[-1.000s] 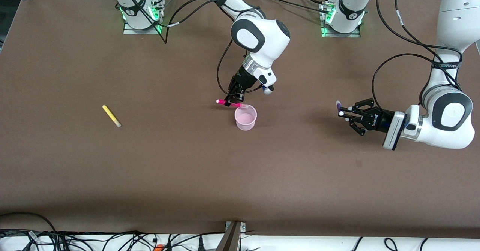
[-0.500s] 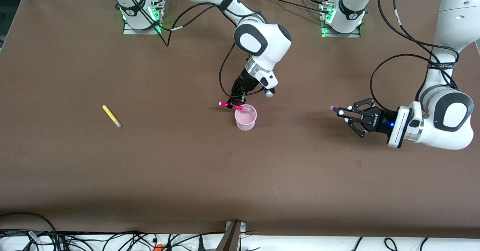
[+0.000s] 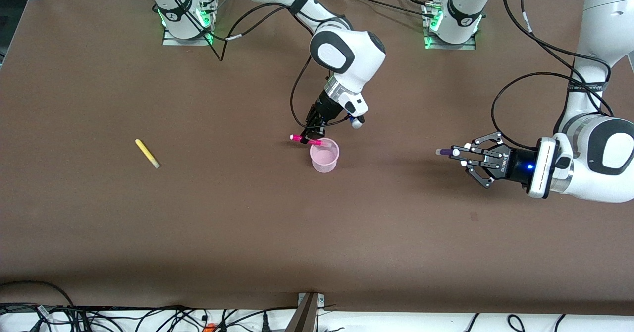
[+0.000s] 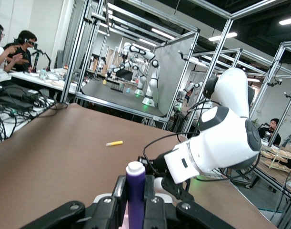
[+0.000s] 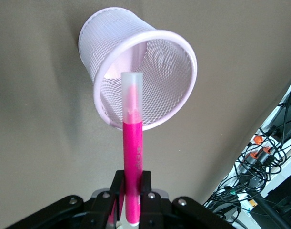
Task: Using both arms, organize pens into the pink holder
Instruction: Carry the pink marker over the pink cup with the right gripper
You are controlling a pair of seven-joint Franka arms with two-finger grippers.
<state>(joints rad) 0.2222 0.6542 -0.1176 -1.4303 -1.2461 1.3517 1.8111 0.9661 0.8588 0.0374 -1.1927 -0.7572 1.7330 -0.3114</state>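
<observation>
No green pen shows anywhere. The left gripper is clamped on the purple pen above bare table toward the left arm's end. The right gripper pinches the magenta pen, its pale tip over the pink holder's rim; the holder looks empty. The yellow pen lies toward the right arm's end.

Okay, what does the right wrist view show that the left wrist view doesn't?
Only the right wrist view shows the magenta pen clamped in the right claw, its pale tip over the mouth of the pink holder.

Only the left wrist view shows the purple pen held in the left claw, the yellow pen lying on the table, and the right arm.

Both show the brown table.
</observation>
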